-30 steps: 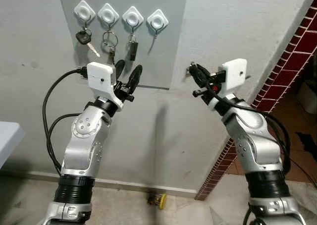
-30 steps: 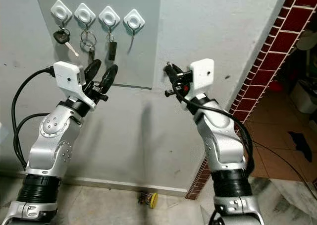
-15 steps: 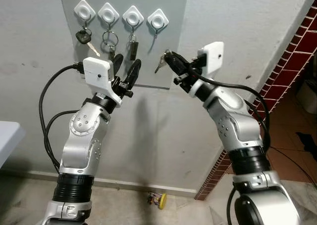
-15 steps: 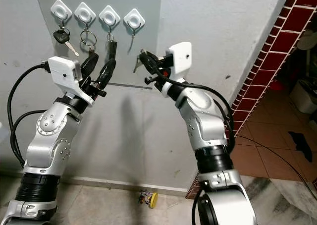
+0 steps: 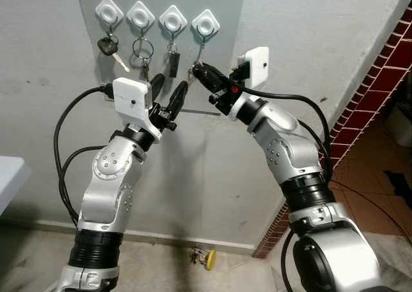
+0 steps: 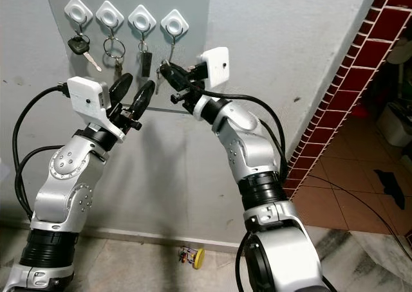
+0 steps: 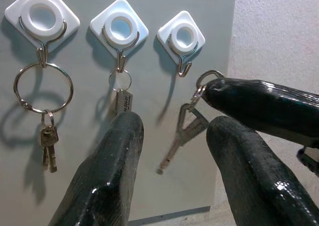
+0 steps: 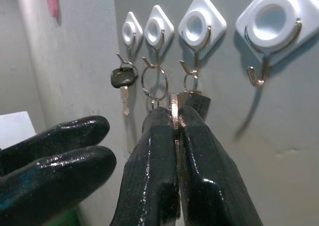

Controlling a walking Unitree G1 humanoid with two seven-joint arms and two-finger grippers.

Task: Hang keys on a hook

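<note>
Nearest the camera, the two silver arms rise toward the wall. The left pincer is raised below the row of hooks with its two black fingers spread apart and nothing between them. The right pincer reaches in from the right, its fingers pressed together on the keys. In the right wrist view the metal sits pinched between the two closed fingertips. In the left wrist view the key ring pokes out at the tip of the right pincer and a silver key hangs below it, between the left pincer's two spread fingers as that camera sees it.

The held keys are just below and slightly to the left of the rightmost hook, close to it but not on it; that hook's wire is bare.

Behind them, a grey panel on the white wall carries four white diamond-shaped hooks. From the robot's left: a black-headed key, a large ring with small keys, a dark tag on a small ring, then the bare hook. Printing on the tag is too small to read.

On the floor by the wall lies a small yellow object. A red brick-tiled wall runs along the right.
</note>
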